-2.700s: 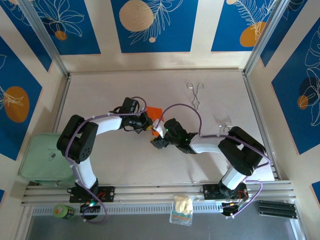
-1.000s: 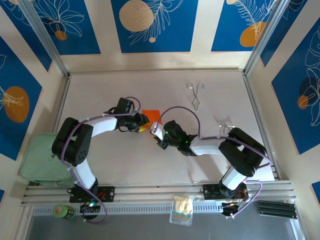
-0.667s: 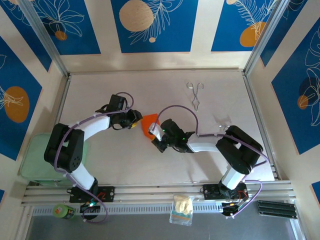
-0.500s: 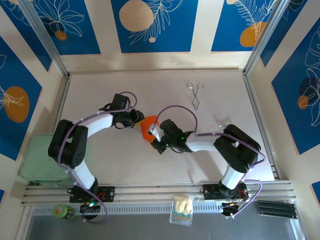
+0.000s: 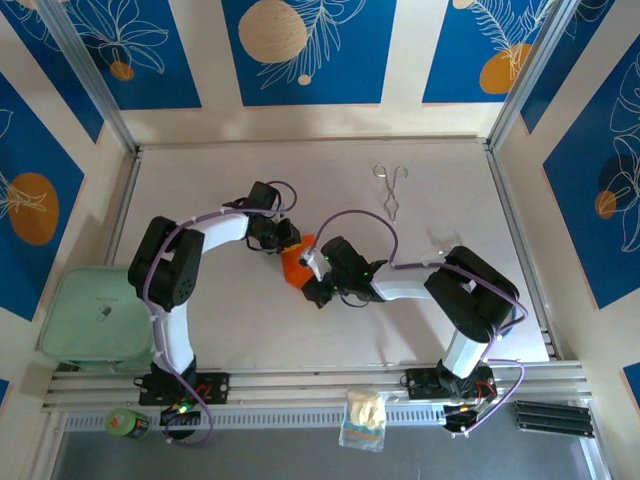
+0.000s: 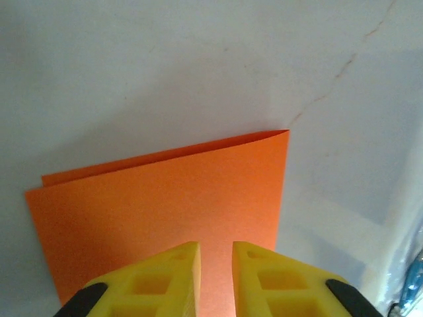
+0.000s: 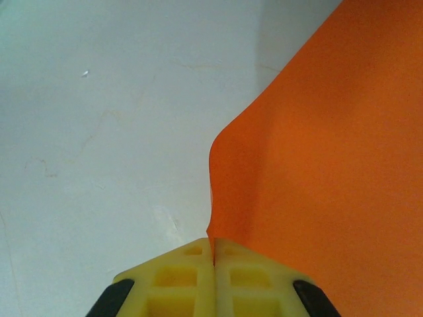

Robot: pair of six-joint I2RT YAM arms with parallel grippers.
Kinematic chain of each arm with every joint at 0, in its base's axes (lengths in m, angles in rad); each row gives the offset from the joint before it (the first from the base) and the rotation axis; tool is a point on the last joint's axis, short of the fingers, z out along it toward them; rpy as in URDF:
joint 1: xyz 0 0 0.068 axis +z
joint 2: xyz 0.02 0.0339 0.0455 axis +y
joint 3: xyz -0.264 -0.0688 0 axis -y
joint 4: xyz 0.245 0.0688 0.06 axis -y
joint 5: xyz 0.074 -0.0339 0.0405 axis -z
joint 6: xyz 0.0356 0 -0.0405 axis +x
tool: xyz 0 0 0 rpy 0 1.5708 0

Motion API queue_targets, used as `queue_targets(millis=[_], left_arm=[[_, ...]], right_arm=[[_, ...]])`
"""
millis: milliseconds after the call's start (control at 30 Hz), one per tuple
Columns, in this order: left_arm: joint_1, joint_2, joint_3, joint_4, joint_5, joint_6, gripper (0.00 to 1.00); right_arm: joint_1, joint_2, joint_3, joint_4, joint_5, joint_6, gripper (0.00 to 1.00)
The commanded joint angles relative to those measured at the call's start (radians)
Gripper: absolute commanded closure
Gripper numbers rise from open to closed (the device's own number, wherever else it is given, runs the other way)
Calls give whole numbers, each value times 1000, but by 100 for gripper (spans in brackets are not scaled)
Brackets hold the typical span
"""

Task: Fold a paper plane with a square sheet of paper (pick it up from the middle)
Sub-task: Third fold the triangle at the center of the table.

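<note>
Right pincer (image 7: 213, 244) pinches the square sheet of paper (image 7: 317, 165) by one edge, near the bench (image 5: 260, 325) middle. Left pincer (image 6: 216, 254) sits over the folded sheet, jaws narrowly apart.

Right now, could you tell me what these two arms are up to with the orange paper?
They are folding the square sheet of paper in the middle of the table. The sheet is doubled over, layers slightly offset. The right gripper is shut on one edge, which curls up. The left gripper sits over the folded sheet, jaws a narrow gap apart. Metal tongs lie apart, farther back.
</note>
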Motion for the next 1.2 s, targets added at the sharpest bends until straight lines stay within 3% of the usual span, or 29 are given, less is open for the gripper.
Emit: queue_targets(millis=[0,367,833,1167], left_arm=[[-12,42,53,-105,-41,70,81],[-33,114,104,-198,-80,139,87],[-40,126,97,-196,-74,146,88],[-40,123,83,-174,-69,133,88]], right_arm=[[-23,7,23,-2,-39,48,98],[-76,11,37,-27,46,173,98],[-76,47,91,-119,184,198,99],[-72,44,102,-160,140,224,98]])
